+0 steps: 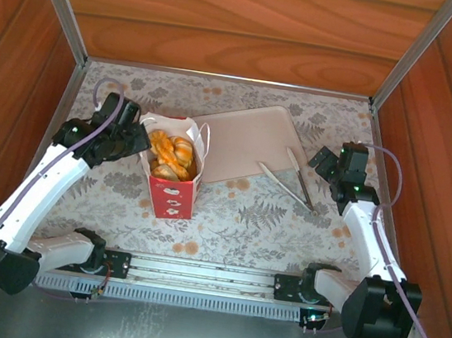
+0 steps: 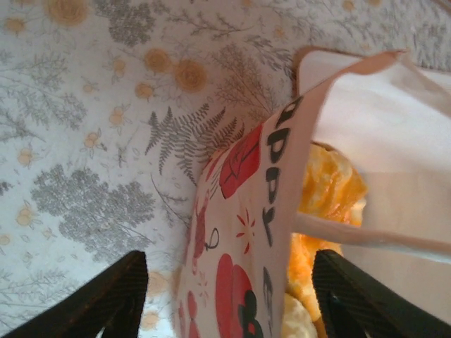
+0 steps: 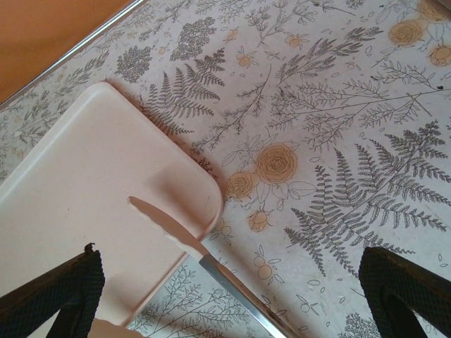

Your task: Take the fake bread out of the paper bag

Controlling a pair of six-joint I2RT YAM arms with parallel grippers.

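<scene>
Most of the fake bread (image 1: 171, 155) is lying hidden below the rim of the paper bag (image 1: 173, 200); only a heap of glossy golden-orange tops is showing at the open mouth, and I cannot tell how many pieces there are. In the left wrist view the bag (image 2: 239, 211) is running off the bottom and right edges, its dark lettering is blurring out of focus, and a white handle (image 2: 366, 236) is crossing in front of the bread (image 2: 331, 183). The bag is standing upright on the flowered tablecloth (image 1: 285, 227), left of centre, just beside the near left corner of the beige tray (image 1: 247, 138).

The left gripper (image 1: 137, 136) is reaching in at the bag's left rim; its fingers are standing apart, straddling the paper wall, one outside over the cloth and one on the bread side (image 2: 229, 260); whether either is touching paper is hard to make out.

The right gripper (image 1: 321, 158) is hovering near the tray's right edge with fingers spread wide and nothing between them (image 3: 232, 271). A pair of tongs (image 1: 295, 182) is lying below it, tips resting on the tray (image 3: 84, 176); in the right wrist view the tongs (image 3: 169, 225) are being cut off at the bottom edge.
</scene>
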